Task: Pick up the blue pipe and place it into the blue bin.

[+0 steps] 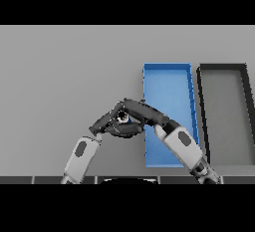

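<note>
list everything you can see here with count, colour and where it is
bin: one, blue, right of the table's middle, long side running away from the robot
tray: one, black rim with grey floor, just right of the bin
pipe: one, only a small blue patch shows between the two hands, left of the bin
table: one, grey, under everything
left robot hand: one, dark, meeting the right hand at the pipe
right robot hand: one, dark, over the bin's left edge, fingers reaching to the pipe
</note>
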